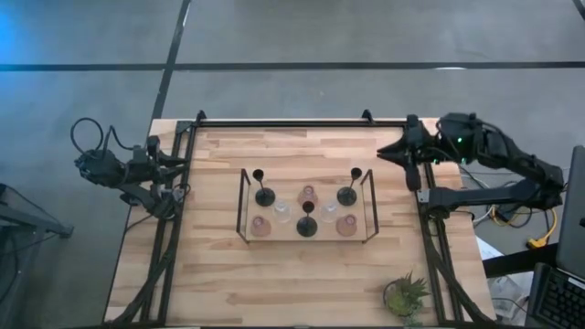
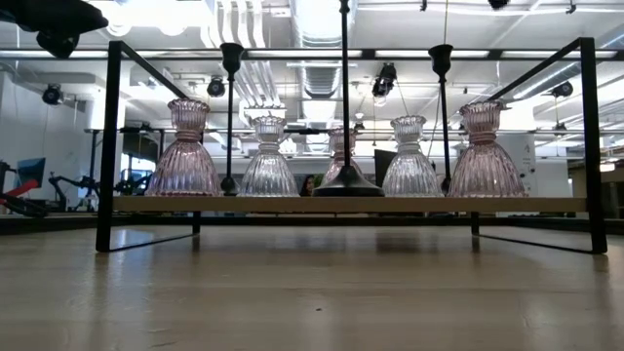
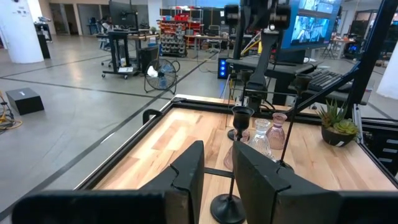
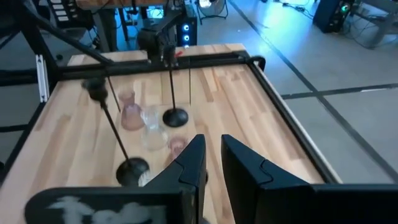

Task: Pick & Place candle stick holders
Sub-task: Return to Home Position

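on the shelf (image 2: 546, 205), ribbed glass holders (image 2: 268, 161) flank thin black holders (image 2: 346, 181).

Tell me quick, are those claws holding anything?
Left gripper, table's left edge: slightly open, empty.
Right gripper, table's right edge: slightly open, empty.

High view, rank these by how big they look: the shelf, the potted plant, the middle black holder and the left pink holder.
1. shelf, by far the largest
2. potted plant
3. black holder and pink holder: they look about alike from above, so no order between them
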### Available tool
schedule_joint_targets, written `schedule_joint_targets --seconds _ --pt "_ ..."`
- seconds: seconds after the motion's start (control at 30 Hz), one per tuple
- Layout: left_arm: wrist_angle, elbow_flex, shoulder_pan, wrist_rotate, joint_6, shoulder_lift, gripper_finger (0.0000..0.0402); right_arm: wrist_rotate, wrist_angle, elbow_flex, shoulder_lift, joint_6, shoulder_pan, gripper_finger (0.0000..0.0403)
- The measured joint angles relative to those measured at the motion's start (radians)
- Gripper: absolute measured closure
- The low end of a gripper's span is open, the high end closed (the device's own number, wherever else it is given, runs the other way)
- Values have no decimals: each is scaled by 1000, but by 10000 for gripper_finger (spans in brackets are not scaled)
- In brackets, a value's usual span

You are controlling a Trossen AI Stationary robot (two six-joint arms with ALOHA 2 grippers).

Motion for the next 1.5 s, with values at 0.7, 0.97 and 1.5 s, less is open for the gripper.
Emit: schedule_joint_targets --seconds 0.7,0.97,1.5 --pt "0 0 0 0 0 0 313 69 320 -569 -442 116 0 394" --pt "0 0 0 0 0 0 313 147 289 -580 -541 42 0 394" --pt "0 0 0 0 0 0 314 -166 438 -781 -763 -46 0 394"
